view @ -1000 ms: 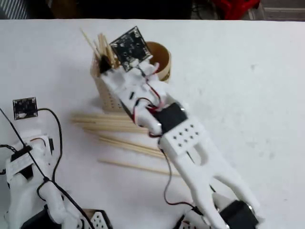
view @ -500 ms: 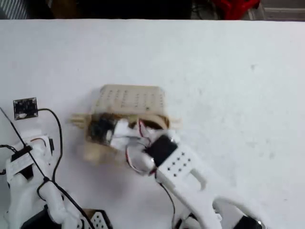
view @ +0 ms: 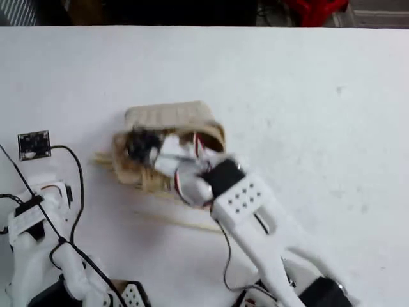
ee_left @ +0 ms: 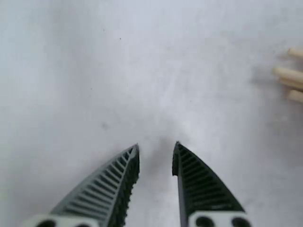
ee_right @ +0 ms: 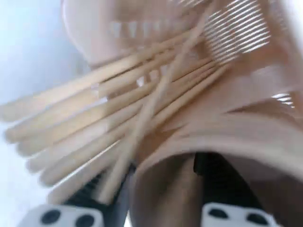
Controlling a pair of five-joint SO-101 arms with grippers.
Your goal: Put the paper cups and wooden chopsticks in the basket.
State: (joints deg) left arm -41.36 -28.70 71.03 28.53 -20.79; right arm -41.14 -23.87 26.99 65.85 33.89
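The beige perforated basket lies tipped on its side near the table's middle left. My right gripper is at its mouth, open astride a paper cup's rim. Several wooden chopsticks slant out of the basket past the gripper. A brown paper cup edge shows at the basket's right end. Loose chopsticks lie on the table in front of the basket. My left gripper hangs open over bare table, with chopstick tips off to one side of it.
The left arm and its cables stand at the near left corner. The right arm's white body crosses the near middle. The white table stretches bare to the right and back.
The basket stood upright at the back with chopsticks sticking out of it. The right gripper has pulled it toward the front and it has toppled onto its side. The left arm has kept still.
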